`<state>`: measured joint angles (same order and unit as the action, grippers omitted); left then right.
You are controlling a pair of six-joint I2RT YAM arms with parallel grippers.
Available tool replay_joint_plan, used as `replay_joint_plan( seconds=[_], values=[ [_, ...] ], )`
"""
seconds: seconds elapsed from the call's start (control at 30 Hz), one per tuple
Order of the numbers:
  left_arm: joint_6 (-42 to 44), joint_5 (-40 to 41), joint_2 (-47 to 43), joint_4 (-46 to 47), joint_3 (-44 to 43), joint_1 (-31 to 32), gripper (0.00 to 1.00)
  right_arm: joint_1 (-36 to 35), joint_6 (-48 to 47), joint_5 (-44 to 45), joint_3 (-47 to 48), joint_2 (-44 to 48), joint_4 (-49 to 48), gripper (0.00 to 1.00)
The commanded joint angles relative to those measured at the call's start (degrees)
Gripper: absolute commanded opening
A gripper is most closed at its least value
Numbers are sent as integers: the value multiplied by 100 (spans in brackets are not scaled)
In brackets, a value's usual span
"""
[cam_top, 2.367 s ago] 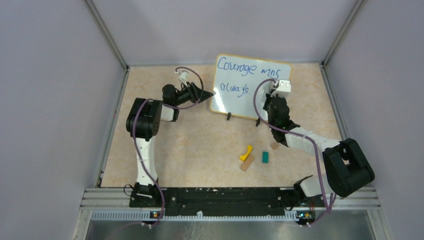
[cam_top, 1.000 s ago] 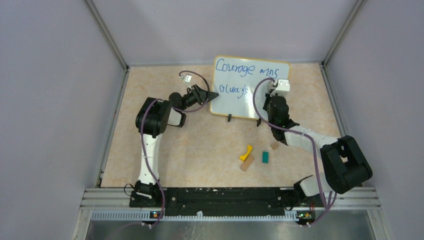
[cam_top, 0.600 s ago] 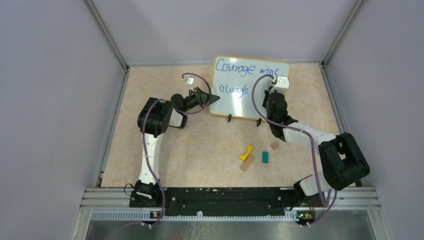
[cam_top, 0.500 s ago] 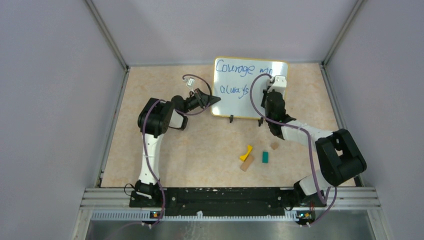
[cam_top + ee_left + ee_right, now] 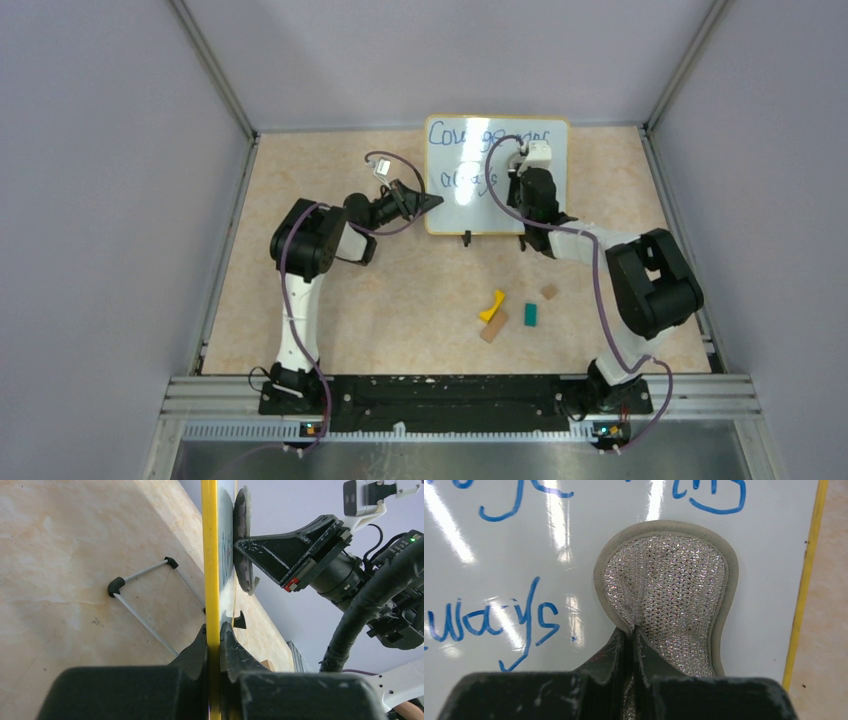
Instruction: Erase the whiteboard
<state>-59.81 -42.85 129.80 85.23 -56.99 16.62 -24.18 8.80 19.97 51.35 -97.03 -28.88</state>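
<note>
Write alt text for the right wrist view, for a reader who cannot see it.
The right tool holds a silvery mesh pad pressed on the whiteboard, among blue handwriting. The board's yellow frame and the beige table show at the right edge.

Right gripper (image 5: pixel 630 634) pinches grey mesh pad (image 5: pixel 669 590) against whiteboard (image 5: pixel 764 580); blue writing (image 5: pixel 499 622) beside it.

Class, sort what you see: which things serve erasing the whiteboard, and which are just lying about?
In use: whiteboard, grey mesh pad in the right gripper, left gripper clamping its edge.
Lying about: yellow piece, tan block, teal block, small brown block.
</note>
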Motion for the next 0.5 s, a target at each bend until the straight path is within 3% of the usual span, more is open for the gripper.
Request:
replay_joint_plan(
  seconds=[0.0,0.47],
  values=[
    [1137,317,-97,-591,96,50,0,-313,209,-1357,533,-439,75,0],
    [1455,401,-334,-850,149,93,0,-1290,796,-1402,884,-793,-14,0]
  ],
)
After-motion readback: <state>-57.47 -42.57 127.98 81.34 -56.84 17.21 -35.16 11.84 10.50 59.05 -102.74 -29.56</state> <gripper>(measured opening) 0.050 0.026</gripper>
